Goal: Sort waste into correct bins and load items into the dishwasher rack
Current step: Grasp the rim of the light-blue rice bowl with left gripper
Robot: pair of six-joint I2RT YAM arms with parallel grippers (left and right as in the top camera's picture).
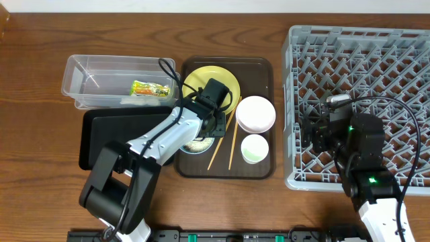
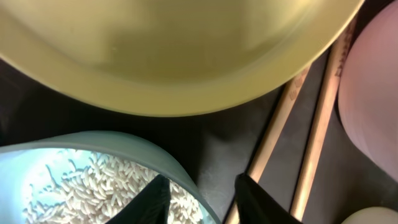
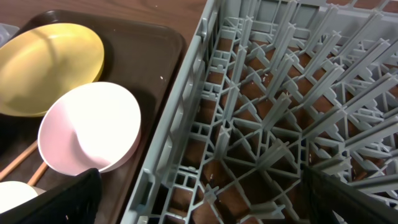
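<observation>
Left gripper (image 2: pixel 202 202), jaws parted and holding nothing, straddles the rim of the light blue bowl (image 2: pixel 143 155). One finger is over the rice scraps (image 2: pixel 81 186) inside and the other is outside, with the yellow plate (image 2: pixel 174 56) just ahead of the fingertips and the two chopsticks (image 2: pixel 280 124) just beside the outer finger. All of these are on the brown serving tray (image 1: pixel 259 74). Right gripper (image 3: pixel 199 193), jaws wide apart and empty, hangs above the dishwasher rack (image 3: pixel 280 93) at its wall nearest the tray, with the white bowl (image 3: pixel 90 127) near, just beyond that wall.
</observation>
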